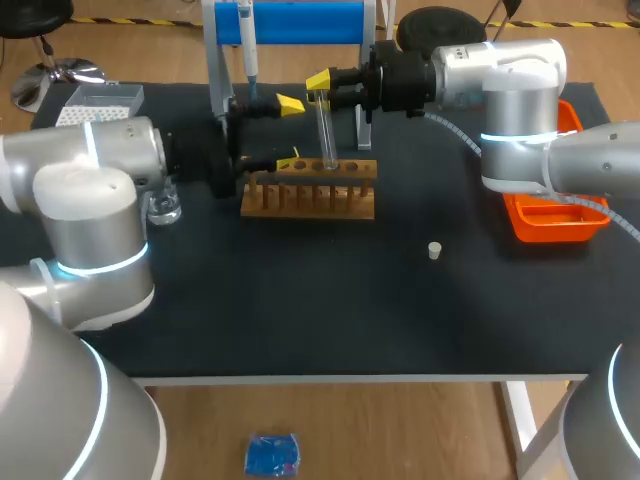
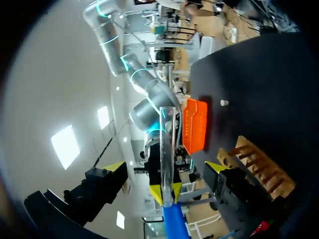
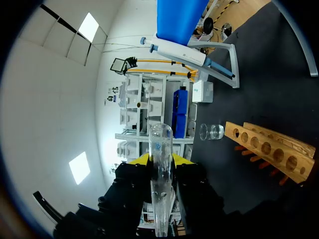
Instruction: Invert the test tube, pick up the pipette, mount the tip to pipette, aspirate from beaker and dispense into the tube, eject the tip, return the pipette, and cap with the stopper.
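In the head view, my right end effector (image 1: 321,90) is clamped near one end of the test tube (image 1: 326,135). The tube lies roughly level, with its free end in the air well above the wooden rack (image 1: 308,198). My left end effector (image 1: 290,132) stands open just beside the tube, with neither finger touching it. The pipette (image 1: 247,45) hangs on its stand (image 1: 215,60) beyond my left end effector. The stopper (image 1: 434,250) lies on the bench (image 1: 400,320), well apart from both end effectors.

In the left wrist view, my left end effector (image 2: 166,167) is spread wide. The tube (image 2: 168,144) is ahead of it, in line with the gap, and the rack (image 2: 259,164) lies off beside one finger.

In the right wrist view, my right end effector (image 3: 160,159) grips the tube (image 3: 160,144) from two sides. The rack (image 3: 269,149) and the beaker (image 3: 212,131) lie ahead and to one side. I cannot make out which end of the tube is the open one.

The risks as I judge them:
- **Slipping or swivelling:** the glass is smooth and held near one end, so turning it over could let it slide or swivel between the pads.
- **Hitting the rack:** the free end is well above the rack, but lowering it too far could knock the glass or shove the rack.
- **A bad second grip:** if my left end effector closes on the tube off-centre, it could strike my right fingers or wrench the tube.
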Available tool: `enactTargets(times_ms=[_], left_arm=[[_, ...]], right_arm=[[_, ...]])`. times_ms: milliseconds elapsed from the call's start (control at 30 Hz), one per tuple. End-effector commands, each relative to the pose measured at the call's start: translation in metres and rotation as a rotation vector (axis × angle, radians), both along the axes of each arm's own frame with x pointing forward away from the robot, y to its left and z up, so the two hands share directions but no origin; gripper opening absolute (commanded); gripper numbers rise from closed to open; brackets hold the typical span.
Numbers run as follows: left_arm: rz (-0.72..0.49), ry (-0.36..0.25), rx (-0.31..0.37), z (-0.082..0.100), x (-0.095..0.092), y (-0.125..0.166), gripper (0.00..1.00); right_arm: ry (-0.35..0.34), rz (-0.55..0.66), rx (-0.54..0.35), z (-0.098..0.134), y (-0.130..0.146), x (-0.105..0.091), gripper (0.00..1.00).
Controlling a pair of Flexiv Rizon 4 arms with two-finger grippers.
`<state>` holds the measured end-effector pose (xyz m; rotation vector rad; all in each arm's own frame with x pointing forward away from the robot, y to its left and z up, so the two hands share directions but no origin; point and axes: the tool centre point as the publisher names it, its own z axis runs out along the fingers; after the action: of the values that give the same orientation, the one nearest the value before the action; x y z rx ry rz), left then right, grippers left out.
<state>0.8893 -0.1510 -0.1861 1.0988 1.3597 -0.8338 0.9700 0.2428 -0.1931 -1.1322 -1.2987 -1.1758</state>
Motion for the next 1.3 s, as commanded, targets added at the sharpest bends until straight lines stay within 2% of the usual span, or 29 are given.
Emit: enactTargets(times_ms=[33, 100, 300, 367, 500, 533, 667, 900, 1300], left_arm=[[-0.062, -0.049, 0.122, 0.005, 0.002, -0.017, 1.00], [-0.070, -0.052, 0.148, 0.005, 0.002, -0.022, 1.00], [-0.105, -0.071, 0.095, 0.006, 0.003, -0.029, 1.00], [-0.110, -0.062, 0.098, 0.004, 0.003, -0.033, 1.00], [-0.117, -0.024, 0.060, 0.003, 0.004, -0.038, 1.00], [-0.114, 0.001, 0.032, 0.002, 0.004, -0.039, 1.00], [-0.108, 0.034, -0.022, 0.003, 0.003, -0.041, 1.00], [-0.084, 0.087, -0.043, 0.002, 0.005, -0.044, 1.00], [-0.110, 0.093, -0.053, -0.001, 0.004, -0.048, 1.00]], right_arm=[[-0.001, 0.001, -0.002, 0.001, -0.001, 0.000, 0.00], [-0.001, 0.001, -0.002, 0.001, -0.001, 0.000, 0.00], [-0.001, 0.001, -0.002, 0.001, -0.001, 0.000, 0.00], [-0.001, 0.001, -0.002, 0.001, -0.001, 0.000, 0.00], [-0.001, 0.001, -0.002, 0.001, -0.001, 0.000, 0.00], [-0.001, 0.001, -0.002, 0.001, -0.001, 0.000, 0.00], [-0.001, 0.001, -0.002, 0.001, -0.001, 0.000, 0.00], [-0.001, 0.001, -0.002, 0.001, -0.001, 0.000, 0.00], [-0.001, 0.001, -0.002, 0.001, -0.001, 0.000, 0.00]])
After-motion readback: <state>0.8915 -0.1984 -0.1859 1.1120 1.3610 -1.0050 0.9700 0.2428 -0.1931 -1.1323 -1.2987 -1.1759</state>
